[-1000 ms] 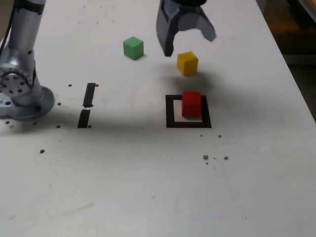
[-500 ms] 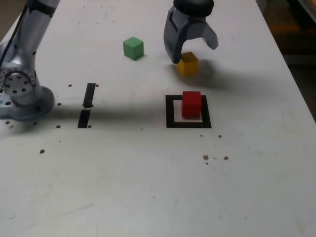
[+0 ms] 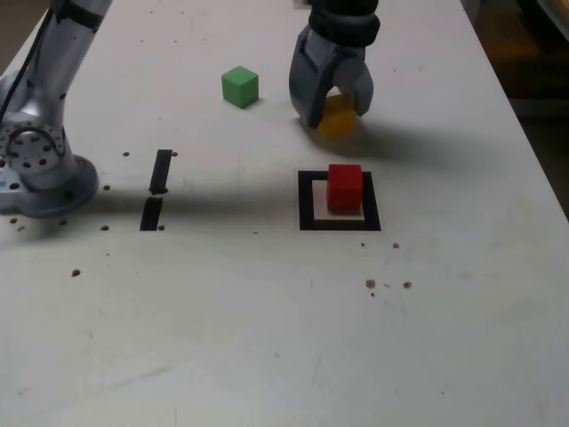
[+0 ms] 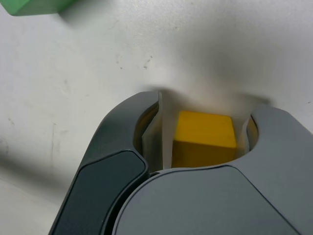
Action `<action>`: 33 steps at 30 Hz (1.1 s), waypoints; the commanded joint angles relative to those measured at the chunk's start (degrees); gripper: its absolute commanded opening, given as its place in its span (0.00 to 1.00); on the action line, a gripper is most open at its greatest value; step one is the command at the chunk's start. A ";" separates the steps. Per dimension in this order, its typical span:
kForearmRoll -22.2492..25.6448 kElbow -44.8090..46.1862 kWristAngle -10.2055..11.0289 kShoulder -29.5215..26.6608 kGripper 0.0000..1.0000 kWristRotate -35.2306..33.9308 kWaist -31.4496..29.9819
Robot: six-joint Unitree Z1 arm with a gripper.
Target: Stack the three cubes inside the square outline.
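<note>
In the exterior view, the gripper (image 3: 336, 117) is seen low over the worktop (image 3: 267, 329), at 12 o'clock from the square outline (image 3: 308, 203). Its fingers (image 4: 120, 125) are open, with only little room to spare, and one finger is placed on each side of the yellow cube (image 4: 203, 139). In the wrist view, narrow gaps can be seen beside this cube, so a firm grip is not shown. Whether the cube is lightly touched at its lower part cannot be told.

The red cube (image 3: 345, 189) is placed inside the square outline, a little toward its 3 o'clock side. Part of the white centre is left visible around it, and the far part of the black border is partly hidden by the cube. The yellow cube is located near the outline, at 12 o'clock from the red cube. The green cube (image 3: 240, 87) is located apart from both others, between 10 and 11 o'clock from the red cube and between 9 and 10 o'clock from the yellow one. In the wrist view, only a part of the green cube is shown.

Two black strips (image 3: 161, 171) are seen at 9 o'clock from the outline, one nearly in line with the other. Farther in the same direction, the round metallic base (image 3: 58, 191) is seen on the worktop. Small dark spots (image 3: 371, 284) are found at about 5 o'clock from the outline.
</note>
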 commanded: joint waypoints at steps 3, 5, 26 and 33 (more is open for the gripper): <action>-0.67 -0.56 -0.68 0.00 0.52 -0.02 -0.51; -0.45 -0.74 -0.61 -0.15 0.47 -0.02 -0.57; 17.94 -10.98 -0.38 -11.01 0.30 2.83 -13.86; 16.90 -10.24 -1.99 -8.64 0.30 0.37 -19.93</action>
